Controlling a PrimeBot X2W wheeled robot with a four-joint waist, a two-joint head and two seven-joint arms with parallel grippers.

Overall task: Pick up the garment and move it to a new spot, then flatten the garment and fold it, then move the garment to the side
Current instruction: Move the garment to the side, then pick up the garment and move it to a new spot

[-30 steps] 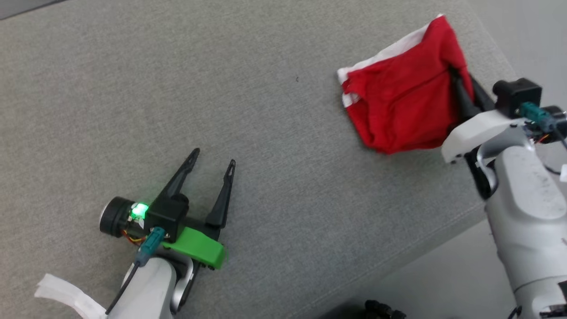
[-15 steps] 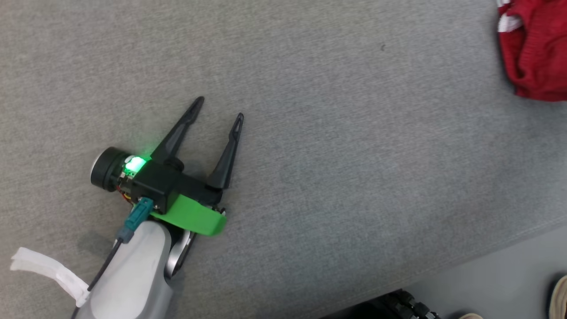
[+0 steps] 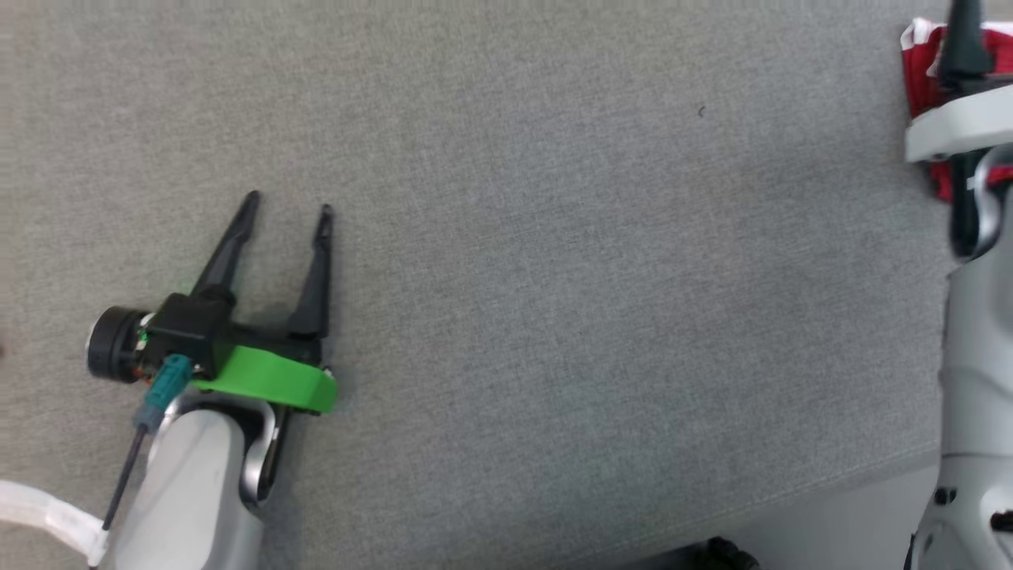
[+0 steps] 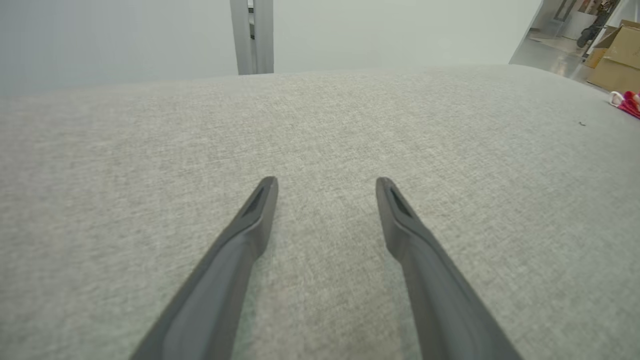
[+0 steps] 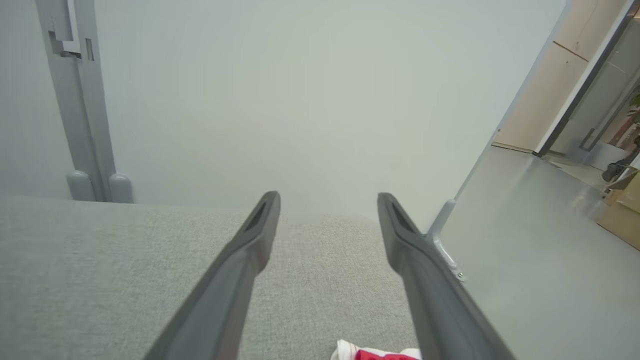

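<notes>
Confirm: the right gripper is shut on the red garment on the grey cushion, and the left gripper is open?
The right gripper is open, not shut on the red garment: the right wrist view shows its fingers apart, the garment lying on the grey cushion below. The left gripper is open.

bright, even, diffuse light; faint soft shadows; wide-angle curving at wrist-view edges

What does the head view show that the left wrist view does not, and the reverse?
Head view: the green bracket behind the left hand, and the right arm. Left wrist view: a wall post and a cardboard box. Both: the open left hand, the grey surface and the red garment at the right edge.
</notes>
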